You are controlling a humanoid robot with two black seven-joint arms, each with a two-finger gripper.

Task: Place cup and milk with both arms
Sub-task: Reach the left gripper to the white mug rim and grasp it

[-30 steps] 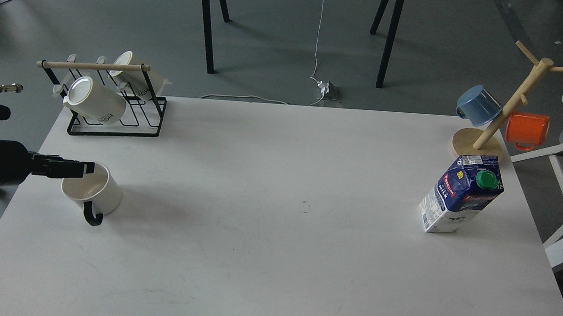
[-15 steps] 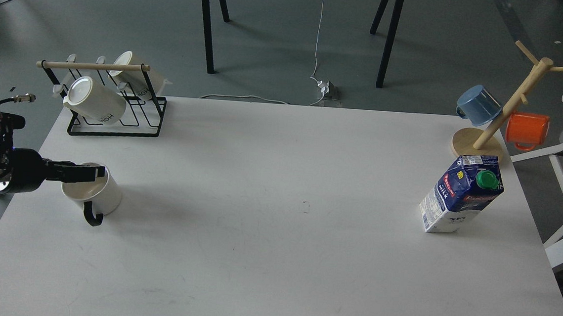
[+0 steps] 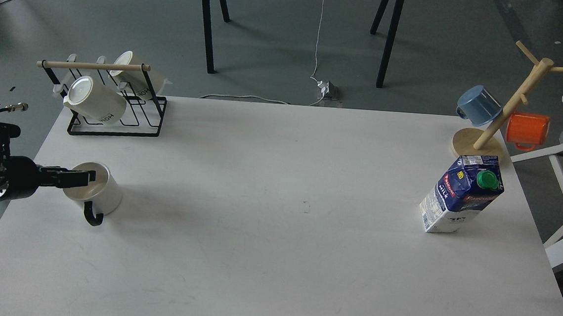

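- Reaching steeply down at the left edge, our left gripper (image 3: pixel 84 177) lies over the cup's near-left rim; whether its fingers (image 3: pixel 74 178) are parted, we cannot tell.
- Our cup (image 3: pixel 94 193) stands upright on the surface (image 3: pixel 266 236), handle toward us.
- Our milk (image 3: pixel 461 200) stands far right, well apart.

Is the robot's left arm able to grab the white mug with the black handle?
Probably yes: the left gripper is already at the white mug's near rim, nothing between them.
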